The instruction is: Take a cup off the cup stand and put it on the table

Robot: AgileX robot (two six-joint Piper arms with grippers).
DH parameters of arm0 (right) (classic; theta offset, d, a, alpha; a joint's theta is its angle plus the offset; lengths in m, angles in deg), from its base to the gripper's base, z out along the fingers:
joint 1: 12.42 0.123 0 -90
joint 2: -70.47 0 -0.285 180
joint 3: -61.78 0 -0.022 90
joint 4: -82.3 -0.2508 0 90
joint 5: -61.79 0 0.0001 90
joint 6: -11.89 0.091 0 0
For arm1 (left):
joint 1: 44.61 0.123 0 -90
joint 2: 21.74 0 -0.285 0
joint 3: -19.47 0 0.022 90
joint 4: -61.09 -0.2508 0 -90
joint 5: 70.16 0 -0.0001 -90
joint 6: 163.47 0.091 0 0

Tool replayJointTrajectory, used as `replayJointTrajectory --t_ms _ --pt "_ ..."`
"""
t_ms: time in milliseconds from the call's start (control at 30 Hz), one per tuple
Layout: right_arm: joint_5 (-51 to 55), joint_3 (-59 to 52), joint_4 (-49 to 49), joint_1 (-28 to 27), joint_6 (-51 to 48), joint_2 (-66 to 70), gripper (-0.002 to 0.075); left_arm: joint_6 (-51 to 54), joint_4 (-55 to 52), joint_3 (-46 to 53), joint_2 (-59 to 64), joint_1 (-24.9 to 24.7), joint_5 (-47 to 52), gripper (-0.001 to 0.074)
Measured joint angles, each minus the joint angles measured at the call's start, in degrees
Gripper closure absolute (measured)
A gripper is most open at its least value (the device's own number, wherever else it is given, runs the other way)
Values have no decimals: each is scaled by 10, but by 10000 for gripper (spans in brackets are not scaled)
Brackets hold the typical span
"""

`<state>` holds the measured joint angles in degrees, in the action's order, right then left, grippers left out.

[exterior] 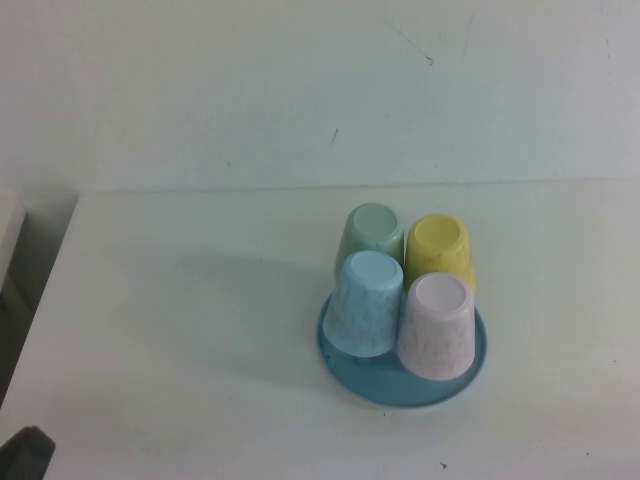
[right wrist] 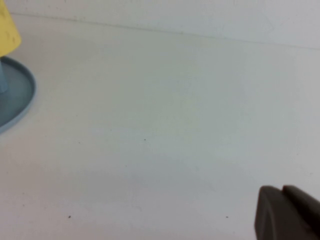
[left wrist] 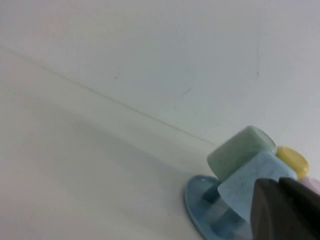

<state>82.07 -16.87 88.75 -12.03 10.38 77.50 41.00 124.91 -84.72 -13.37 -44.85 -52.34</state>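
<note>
Standing on the white table (exterior: 180,330), the blue cup stand (exterior: 345,372) is taken as the landmark, and everything else is placed against it. Well to the stand's left, at the near corner of the table in the high view, a dark piece of the left arm (exterior: 25,455) is seen. The left gripper (left wrist: 285,210) is shown in its own wrist view as a dark tip high over the table, on the stand's left side and well apart from it; its fingers are pressed together with nothing between them. Four cups are set upside down on the stand, close together. On the stand's left half, the pale green cup (exterior: 371,238) is placed at the back and the light blue cup (exterior: 364,303) at the front, the two just beside each other. On the stand's right half, the yellow cup (exterior: 439,252) is placed at the back and the pink cup (exterior: 437,325) at the front, the pink one touching the blue one. A blue peg (left wrist: 214,196) is visible under the light blue cup in the left wrist view. To the right of the stand, well apart from it, the right gripper (right wrist: 287,212) is held above bare table, its fingers likewise pressed together and holding nothing. Behind the table a plain pale wall (exterior: 300,90) is seen.
</note>
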Motion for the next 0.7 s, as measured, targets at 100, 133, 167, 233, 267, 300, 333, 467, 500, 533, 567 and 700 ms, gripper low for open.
replayJointTrajectory --t_ms 100,133,167,233,267,300,333,467,500,533,567,700 --pt "0 0 0 0 0 0 729 87 -41 -85 61 0 51 738" --pt "0 0 0 0 0 0 729 115 -61 -118 91 0 69 738" --pt "0 0 0 0 0 0 729 140 -76 -145 116 0 91 738" --pt "0 0 0 0 0 0 729 206 -85 -209 180 0 136 738" --pt "0 0 0 0 0 0 729 238 -85 -231 211 0 154 738" --pt "0 0 0 0 0 0 729 267 -81 -258 242 0 174 738" --pt "0 0 0 0 0 0 729 293 -75 -283 272 0 196 738" --pt "0 0 0 0 0 0 729 396 -56 -362 377 0 283 738" --pt "0 0 0 0 0 0 729 421 -48 -385 405 0 305 738" --pt "0 0 0 0 0 0 729 442 -41 -402 432 0 316 738" --pt "0 0 0 0 0 0 729 456 -37 -416 455 0 321 738" --pt "0 0 0 0 0 0 729 490 -28 -474 526 -22 324 738"
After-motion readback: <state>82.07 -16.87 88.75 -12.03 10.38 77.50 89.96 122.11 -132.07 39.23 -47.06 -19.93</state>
